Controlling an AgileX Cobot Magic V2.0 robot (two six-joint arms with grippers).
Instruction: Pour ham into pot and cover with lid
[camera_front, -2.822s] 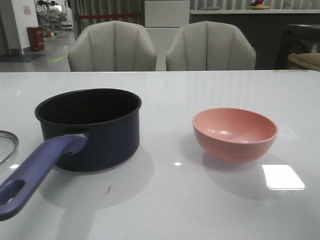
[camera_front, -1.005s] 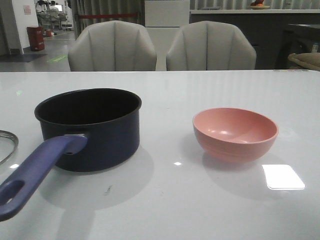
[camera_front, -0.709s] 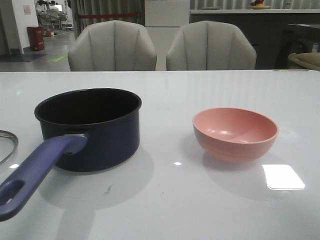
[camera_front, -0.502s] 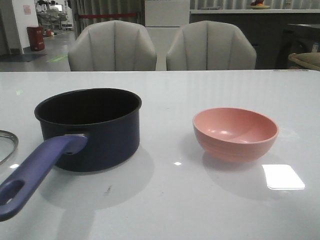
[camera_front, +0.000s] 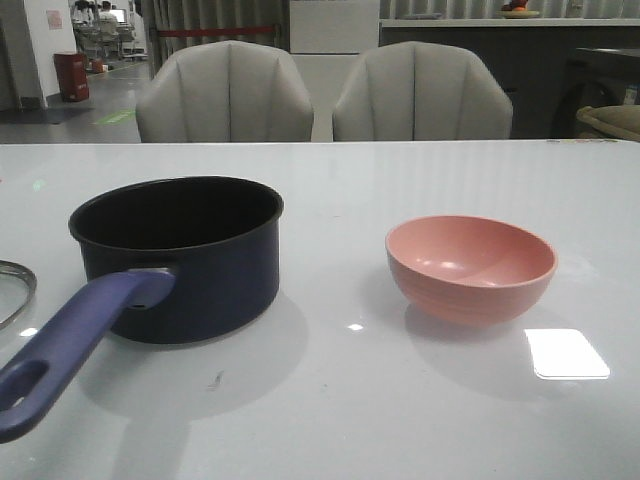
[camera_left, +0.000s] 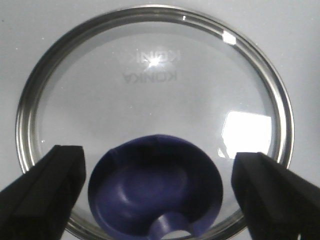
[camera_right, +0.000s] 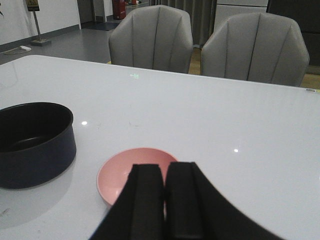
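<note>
ham: not visible in any view; presumably low inside the pink bowl, interior floor hidden from front, blocked by the fingers in the right wrist view
pink bowl: table at 3 o'clock of the pot, well apart; smooth matte plastic-looking, rounded, faint ridges on outer wall
pot: upright, open, looks empty; dark navy, straight-walled, glossy; handle purplish-blue, runs toward 7 o'clock, hole at its end
lid: flat on table at 9 o'clock of the pot, only its rim edge shows in front view; clear domed glass, metal rim, flared dark blue knob
left gripper: directly over lid, fingers wide apart, one either side of the knob, not touching it
right gripper: fingers pressed together, holding nothing, hovering near side of bowl
step: judged as start, nothing poured, lid off
how-to: right arm needs to part its fingers, pinch the bowl rim firmly, thin slick wall could slip; tip slowly over pot centre. Left should close on the knob's narrow waist, lift level
</note>
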